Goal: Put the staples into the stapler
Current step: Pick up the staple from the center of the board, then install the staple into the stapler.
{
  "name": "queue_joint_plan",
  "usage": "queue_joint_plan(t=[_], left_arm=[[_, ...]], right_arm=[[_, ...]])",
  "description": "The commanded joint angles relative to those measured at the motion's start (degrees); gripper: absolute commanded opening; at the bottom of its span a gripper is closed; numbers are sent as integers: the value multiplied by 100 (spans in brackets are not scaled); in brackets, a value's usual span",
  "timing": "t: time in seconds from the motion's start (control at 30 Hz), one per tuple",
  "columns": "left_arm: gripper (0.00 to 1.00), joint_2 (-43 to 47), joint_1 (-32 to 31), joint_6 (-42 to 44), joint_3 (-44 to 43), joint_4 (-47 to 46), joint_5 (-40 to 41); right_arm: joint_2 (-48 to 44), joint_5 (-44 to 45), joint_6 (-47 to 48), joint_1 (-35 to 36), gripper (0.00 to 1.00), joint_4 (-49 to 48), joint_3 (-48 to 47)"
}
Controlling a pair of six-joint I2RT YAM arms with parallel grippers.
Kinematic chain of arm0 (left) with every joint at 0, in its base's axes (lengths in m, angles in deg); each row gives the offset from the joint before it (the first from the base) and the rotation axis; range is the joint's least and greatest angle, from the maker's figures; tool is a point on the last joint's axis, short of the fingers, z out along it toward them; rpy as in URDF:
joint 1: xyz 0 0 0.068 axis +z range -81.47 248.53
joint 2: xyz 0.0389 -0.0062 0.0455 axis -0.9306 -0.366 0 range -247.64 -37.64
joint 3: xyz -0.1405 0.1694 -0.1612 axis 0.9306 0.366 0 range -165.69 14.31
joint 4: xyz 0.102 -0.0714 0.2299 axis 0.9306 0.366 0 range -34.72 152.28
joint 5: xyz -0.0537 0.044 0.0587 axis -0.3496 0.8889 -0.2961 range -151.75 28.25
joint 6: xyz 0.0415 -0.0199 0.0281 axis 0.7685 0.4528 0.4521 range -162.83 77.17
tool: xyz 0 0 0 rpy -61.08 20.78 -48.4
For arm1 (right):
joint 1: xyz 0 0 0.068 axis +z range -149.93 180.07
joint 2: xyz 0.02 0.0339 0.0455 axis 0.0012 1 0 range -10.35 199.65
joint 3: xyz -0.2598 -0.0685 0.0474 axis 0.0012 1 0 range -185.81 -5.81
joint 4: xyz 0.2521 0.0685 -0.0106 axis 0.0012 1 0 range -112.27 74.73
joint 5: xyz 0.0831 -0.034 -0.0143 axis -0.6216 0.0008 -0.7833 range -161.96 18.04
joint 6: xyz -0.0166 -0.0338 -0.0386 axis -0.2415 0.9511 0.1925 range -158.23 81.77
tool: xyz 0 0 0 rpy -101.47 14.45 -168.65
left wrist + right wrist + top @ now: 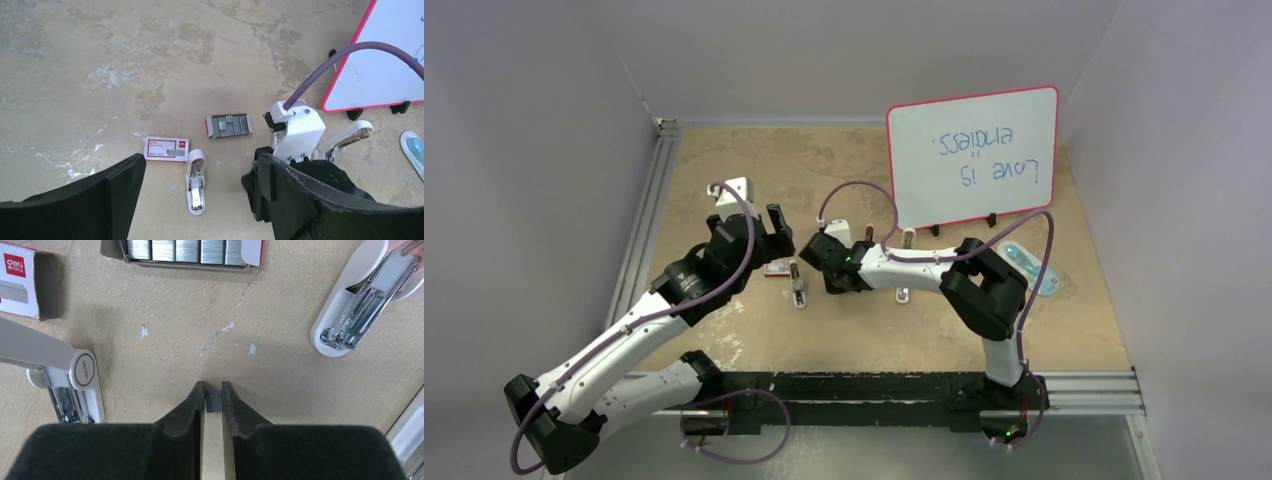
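Note:
The staples [187, 251] lie as several silvery strips in a grey tray at the top of the right wrist view; the tray also shows in the left wrist view [229, 125]. My right gripper [213, 390] is shut on one short grey staple strip [213, 401], held just above the table. A white mini stapler [65, 375] lies opened to its left, its metal channel showing [195, 180]. My left gripper [200, 165] is open and empty, hovering above this stapler. The red and white staple box [166, 148] lies beside the stapler's head.
A second white stapler [360, 300] lies open to the right. A pink-framed whiteboard [974, 160] stands at the back right. A blue and white item [1034, 268] lies to the right of the right arm's elbow. Both grippers [776, 235] [819, 262] are close together mid-table.

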State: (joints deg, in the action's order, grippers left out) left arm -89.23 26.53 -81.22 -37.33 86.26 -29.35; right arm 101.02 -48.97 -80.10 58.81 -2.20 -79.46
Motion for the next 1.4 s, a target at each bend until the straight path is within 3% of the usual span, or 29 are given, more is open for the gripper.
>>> queue_joint_plan(t=[0.0,0.23,0.57,0.7,0.83,0.93,1.37], left_arm=[[83,171,16,-37,-51,-171,117],[83,123,15,-37,-53,-189,79],[83,117,16,-28,-66,-279,-122],[83,27,10,23,-45,-431,-395],[83,-122,16,403,123,-988,-1246],[83,-281,15,491,184,-1278,-1613],[83,-752,16,416,30,-1401,-1685]], right_arm=[[59,24,65,-29,14,22,-37],[-250,457,-147,-34,14,52,-11],[-1667,1137,-778,-455,14,54,818],[-2204,1248,-1027,-752,15,72,1349],[-2605,1231,-1192,-1000,15,47,1848],[-2796,1163,-1251,-1127,15,-91,2208],[-2999,1113,-1068,-1188,15,-349,2615]])
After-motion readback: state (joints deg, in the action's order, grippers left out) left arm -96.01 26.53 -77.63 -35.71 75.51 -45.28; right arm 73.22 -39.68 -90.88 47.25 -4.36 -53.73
